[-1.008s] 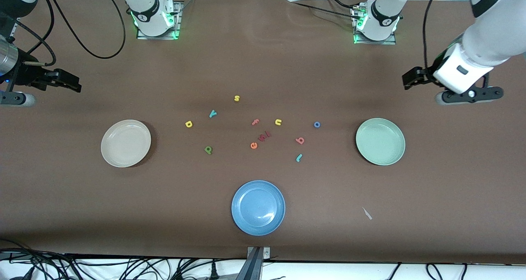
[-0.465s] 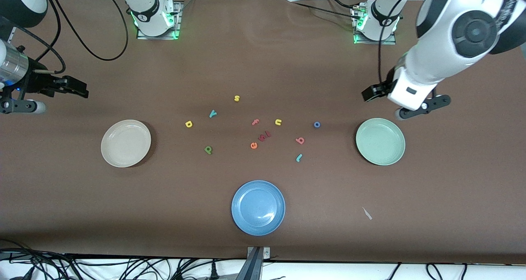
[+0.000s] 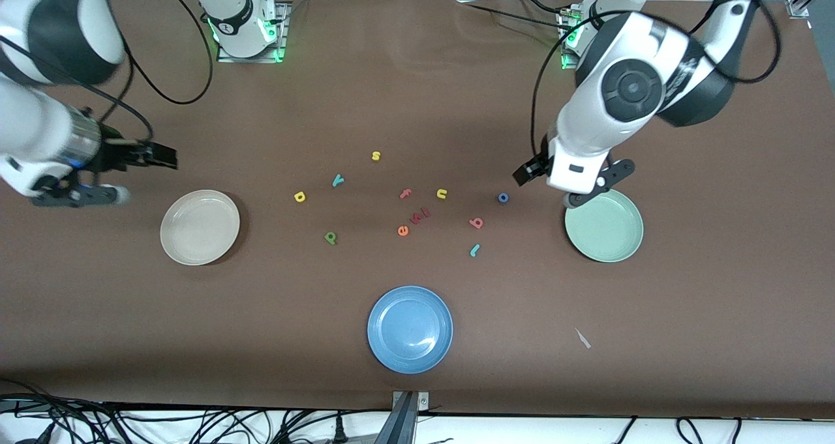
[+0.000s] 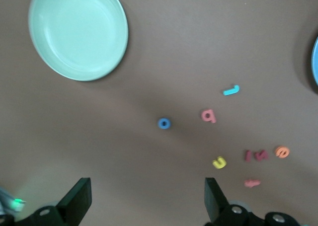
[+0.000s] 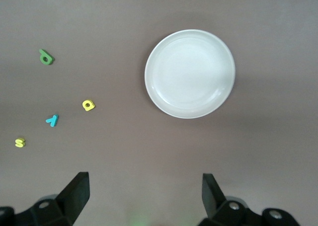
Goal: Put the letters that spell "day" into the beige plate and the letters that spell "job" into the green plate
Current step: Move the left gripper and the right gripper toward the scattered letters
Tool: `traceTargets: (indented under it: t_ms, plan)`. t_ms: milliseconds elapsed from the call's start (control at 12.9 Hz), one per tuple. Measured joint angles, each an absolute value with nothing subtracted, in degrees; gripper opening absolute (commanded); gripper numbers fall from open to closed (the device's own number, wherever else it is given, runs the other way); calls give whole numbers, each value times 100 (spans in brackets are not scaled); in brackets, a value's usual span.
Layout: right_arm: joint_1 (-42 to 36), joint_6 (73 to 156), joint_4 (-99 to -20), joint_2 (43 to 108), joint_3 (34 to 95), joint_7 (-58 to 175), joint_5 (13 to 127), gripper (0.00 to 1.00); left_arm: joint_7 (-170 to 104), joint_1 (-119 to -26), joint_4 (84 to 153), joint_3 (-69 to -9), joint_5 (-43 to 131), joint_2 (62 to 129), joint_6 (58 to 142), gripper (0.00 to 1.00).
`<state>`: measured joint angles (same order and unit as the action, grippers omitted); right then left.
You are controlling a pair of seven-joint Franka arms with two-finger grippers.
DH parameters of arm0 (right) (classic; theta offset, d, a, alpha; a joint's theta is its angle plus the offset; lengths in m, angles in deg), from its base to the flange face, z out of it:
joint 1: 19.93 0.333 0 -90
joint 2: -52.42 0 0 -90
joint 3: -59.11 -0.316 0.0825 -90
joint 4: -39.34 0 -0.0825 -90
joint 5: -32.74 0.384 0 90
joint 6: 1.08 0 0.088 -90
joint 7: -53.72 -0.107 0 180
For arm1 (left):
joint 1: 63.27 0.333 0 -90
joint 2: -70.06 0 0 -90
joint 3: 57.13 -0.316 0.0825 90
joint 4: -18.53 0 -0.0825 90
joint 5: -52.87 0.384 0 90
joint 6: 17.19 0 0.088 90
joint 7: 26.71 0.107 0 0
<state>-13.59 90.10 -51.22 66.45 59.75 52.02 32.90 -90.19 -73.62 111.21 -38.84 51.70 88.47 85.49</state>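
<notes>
Both open claws moved inward, left claw near blue "o"

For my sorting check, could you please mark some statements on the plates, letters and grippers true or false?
1. The beige plate holds no letters. True.
2. The blue "o" lies in the green plate. False: it lies on the table beside that plate.
3. The left gripper is open and holds nothing. True.
4. The right gripper grips the teal "y". False: it is open and empty, up near the beige plate.
5. The pink "b" lies nearer the camera than the "o". True.
</notes>
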Motion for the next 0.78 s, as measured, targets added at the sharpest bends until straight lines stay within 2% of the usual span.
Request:
traceTargets:
  t_ms: [310, 388, 465, 698, 775]
  plan:
    - [-1188, 9025, -5094, 7173, 5966, 5202, 3532, 100, -9608, -7613, 11116, -3883, 5170, 9459, 9490, 99]
    - [-1162, 9068, -5091, 7307, 5965, 5202, 3576, 100, -9735, -7695, 11117, -3883, 5170, 9595, 9680, 95]
    - [-1129, 9153, -5089, 7447, 5965, 5202, 3602, 100, -9903, -7783, 11117, -3882, 5170, 9738, 9855, 90]
    - [-962, 9573, -5106, 7770, 5960, 5202, 3630, 100, -10200, -7939, 11112, -3886, 5173, 10154, 10214, 64]
    - [-861, 9753, -5159, 7828, 5957, 5196, 3632, 100, -10202, -7947, 11109, -3890, 5207, 10274, 10241, 60]
